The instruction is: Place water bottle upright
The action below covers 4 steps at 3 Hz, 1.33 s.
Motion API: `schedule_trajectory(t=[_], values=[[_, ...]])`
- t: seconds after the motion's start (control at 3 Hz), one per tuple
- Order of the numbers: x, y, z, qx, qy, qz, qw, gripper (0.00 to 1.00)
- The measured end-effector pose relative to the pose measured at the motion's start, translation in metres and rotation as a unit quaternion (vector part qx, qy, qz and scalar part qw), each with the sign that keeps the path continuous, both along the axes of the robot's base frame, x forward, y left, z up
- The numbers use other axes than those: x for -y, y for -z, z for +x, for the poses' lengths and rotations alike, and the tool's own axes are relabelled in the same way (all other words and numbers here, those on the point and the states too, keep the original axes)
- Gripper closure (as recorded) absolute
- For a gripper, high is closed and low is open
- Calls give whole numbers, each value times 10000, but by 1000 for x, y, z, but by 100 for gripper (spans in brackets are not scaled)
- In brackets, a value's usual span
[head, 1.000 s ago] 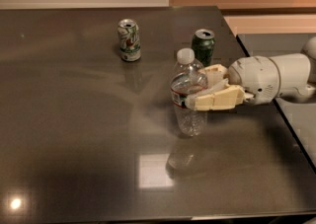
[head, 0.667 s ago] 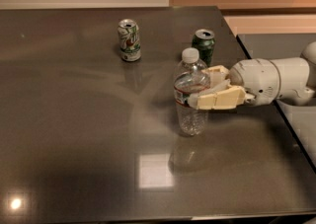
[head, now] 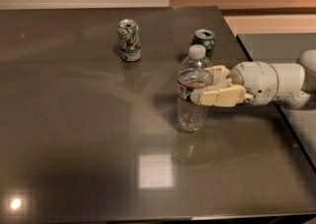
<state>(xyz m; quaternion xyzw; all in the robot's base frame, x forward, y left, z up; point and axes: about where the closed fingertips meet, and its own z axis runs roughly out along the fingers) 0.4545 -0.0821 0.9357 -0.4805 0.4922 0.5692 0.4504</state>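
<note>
The water bottle [head: 193,104] is a clear ribbed bottle with a white cap and a red-edged label. It stands upright near the middle right of the dark table [head: 74,134], its base on the surface. My gripper [head: 205,87] reaches in from the right at label height. Its cream fingers [head: 219,96] sit on either side of the bottle, closed against it. The white arm [head: 269,84] extends off to the right edge.
A white-and-green can [head: 129,40] stands upright at the back, left of the bottle. A green can [head: 204,41] stands just behind the bottle and the gripper. The table's right edge [head: 276,109] runs under the arm.
The bottle has shifted slightly to the right with the gripper and gone from a slight lean to upright. The cans have not moved.
</note>
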Motion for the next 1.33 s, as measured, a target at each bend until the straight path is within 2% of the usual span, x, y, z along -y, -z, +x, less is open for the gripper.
schedule_trajectory(t=[0.33,1.33], values=[[4,6,5,-22,68,98,9999,82],[11,16,15,-10,111,201,9997,12]])
